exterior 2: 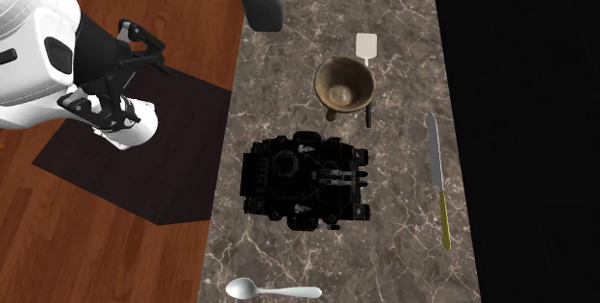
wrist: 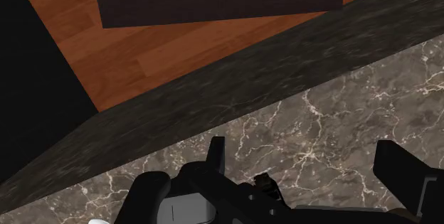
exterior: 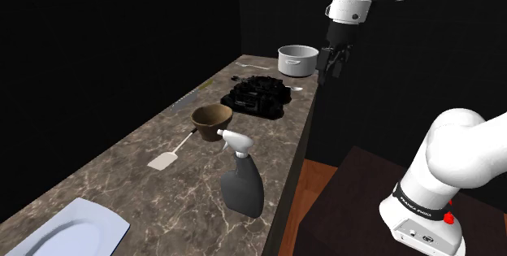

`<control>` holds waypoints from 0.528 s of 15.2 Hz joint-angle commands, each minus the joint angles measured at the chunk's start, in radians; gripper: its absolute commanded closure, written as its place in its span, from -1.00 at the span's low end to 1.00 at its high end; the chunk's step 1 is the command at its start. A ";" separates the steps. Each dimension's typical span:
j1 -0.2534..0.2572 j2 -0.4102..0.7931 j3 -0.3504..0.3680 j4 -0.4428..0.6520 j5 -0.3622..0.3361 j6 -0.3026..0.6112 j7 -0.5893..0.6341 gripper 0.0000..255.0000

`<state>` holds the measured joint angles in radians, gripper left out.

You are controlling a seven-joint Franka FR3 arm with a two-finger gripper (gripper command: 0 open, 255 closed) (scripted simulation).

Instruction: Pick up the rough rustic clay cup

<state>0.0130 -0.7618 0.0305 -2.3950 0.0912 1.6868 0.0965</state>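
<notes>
Shoulder view: a long dark marble desk (exterior: pixel 106 173) carries a black machine-like model (exterior: pixel 258 97), a grey spray bottle (exterior: pixel 240 183) and, between them, a rough brown clay cup (exterior: pixel 211 121), upright. The black tool (exterior: pixel 333 66) hangs open past the desk's edge, well apart from the cup.

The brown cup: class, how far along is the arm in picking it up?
Nothing looks done: the cup stands on the counter, untouched. In hand: the gripper hangs open over the counter's edge, apart from the cup. Left: reaching it, closing, lifting.
</notes>
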 commanded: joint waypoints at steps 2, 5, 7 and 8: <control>0.004 0.027 0.011 0.003 0.002 0.034 0.003 -1.00; 0.016 0.114 0.043 0.019 0.006 0.132 0.014 -1.00; 0.021 0.175 0.064 0.037 0.005 0.194 0.022 -1.00; 0.024 0.206 0.075 0.048 0.004 0.224 0.027 -1.00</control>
<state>0.0353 -0.5839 0.0979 -2.3568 0.0974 1.8812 0.1225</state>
